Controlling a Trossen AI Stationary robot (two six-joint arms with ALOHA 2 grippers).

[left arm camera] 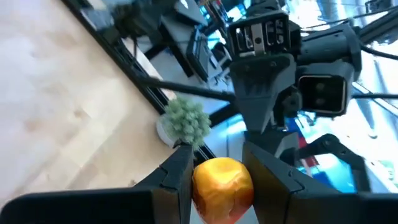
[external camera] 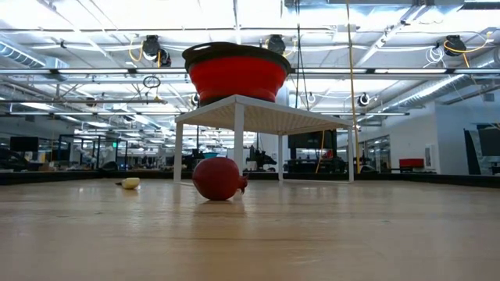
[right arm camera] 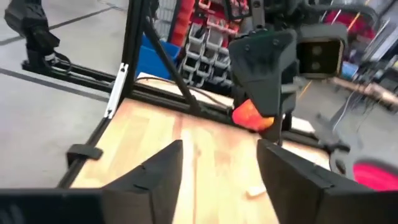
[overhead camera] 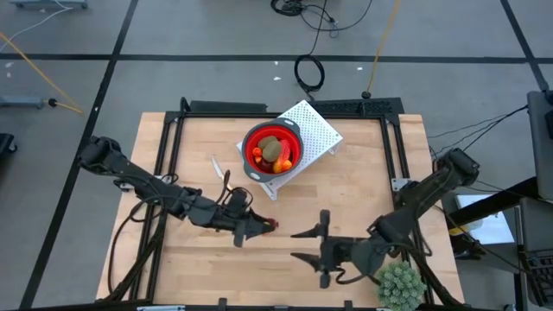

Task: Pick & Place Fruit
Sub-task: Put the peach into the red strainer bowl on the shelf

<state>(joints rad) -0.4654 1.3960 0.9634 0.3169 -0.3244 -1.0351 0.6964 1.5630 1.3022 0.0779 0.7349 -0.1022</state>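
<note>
My left gripper (overhead camera: 262, 226) is level above the table's middle, pointing toward the right edge, and is shut on an orange-red fruit (left arm camera: 222, 186), which also shows in the right wrist view (right arm camera: 252, 116). Facing it, my right gripper (overhead camera: 304, 244) is open a short way off with nothing between its fingers. On a white stand, the red bowl (overhead camera: 294, 138) holds an olive-brown oval (overhead camera: 271, 148) and orange pieces. A dark red ball (external camera: 217, 178) rests on the tabletop in front of the stand. My left gripper pinches the orange-red fruit by its two opposite sides (left arm camera: 198, 186) between its two fingers. The fingers come at it level, from the table's left. The fruit is lifted clear of the table and sticks out past the fingertips (right arm camera: 266, 122).
A cream-handled knife (overhead camera: 216, 166) lies left of the bowl. The spiky green plant ball (overhead camera: 399, 285) sits at the near right corner, beside my right arm. A black frame (overhead camera: 169, 138) runs around the tabletop. Bare wood lies along the near edge.
</note>
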